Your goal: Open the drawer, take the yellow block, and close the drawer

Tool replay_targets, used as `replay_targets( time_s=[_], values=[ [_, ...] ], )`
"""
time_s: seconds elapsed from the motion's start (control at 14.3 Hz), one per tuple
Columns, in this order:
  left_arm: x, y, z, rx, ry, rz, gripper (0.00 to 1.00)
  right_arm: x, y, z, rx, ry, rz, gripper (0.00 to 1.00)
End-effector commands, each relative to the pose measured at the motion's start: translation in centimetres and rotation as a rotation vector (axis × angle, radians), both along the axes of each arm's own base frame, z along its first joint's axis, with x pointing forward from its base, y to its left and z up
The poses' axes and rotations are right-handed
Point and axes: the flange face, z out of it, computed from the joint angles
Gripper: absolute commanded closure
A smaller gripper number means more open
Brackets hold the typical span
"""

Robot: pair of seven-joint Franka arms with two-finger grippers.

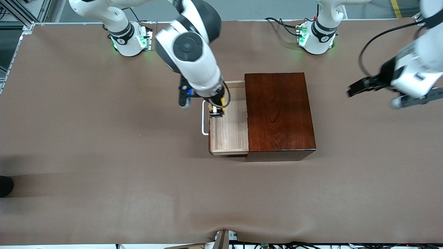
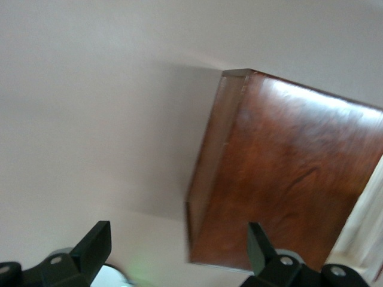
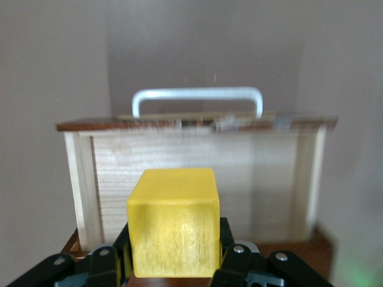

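Note:
The drawer [image 1: 229,133] is pulled out of the dark reddish-brown wooden box [image 1: 279,112] toward the right arm's end of the table, its white U-shaped handle [image 1: 204,119] at the outer end. My right gripper [image 1: 217,110] is over the open drawer, shut on the yellow block [image 3: 173,221], which fills the right wrist view in front of the drawer's front wall [image 3: 197,173] and the handle [image 3: 197,95]. My left gripper [image 1: 356,88] is open and empty, up over the table at the left arm's end; its wrist view shows the box [image 2: 287,179].
The brown table cover [image 1: 104,155] spreads around the box. The arm bases [image 1: 129,39] stand along the edge farthest from the front camera. Cables run along the edge nearest the front camera.

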Motion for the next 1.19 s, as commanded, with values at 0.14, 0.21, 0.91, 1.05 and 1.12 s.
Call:
replay_targets(
  time_s=[0.14, 0.21, 0.91, 1.05, 1.12],
  values=[
    [2.7, -14.6, -5.5, 0.055, 0.055, 0.251, 0.00, 2.9, -15.8, 5.8, 0.016, 0.057, 0.444, 0.85],
    [2.8, -17.5, -6.5, 0.068, 0.049, 0.298, 0.00, 3.3, -19.6, 6.4, 0.025, 0.053, 0.528, 0.89],
    [-5.1, -45.9, -15.9, -0.202, 0.002, 0.997, 0.00, 2.7, -54.0, -2.8, 0.050, -0.071, 1.116, 0.92],
    [-5.6, -47.2, -18.7, -0.199, 0.015, 1.183, 0.00, 2.1, -59.3, -5.2, 0.032, -0.120, 1.186, 0.94],
    [-5.9, -47.7, -19.9, -0.183, 0.009, 1.257, 0.00, 2.0, -61.2, -6.5, 0.015, -0.145, 1.218, 0.94]
  ],
)
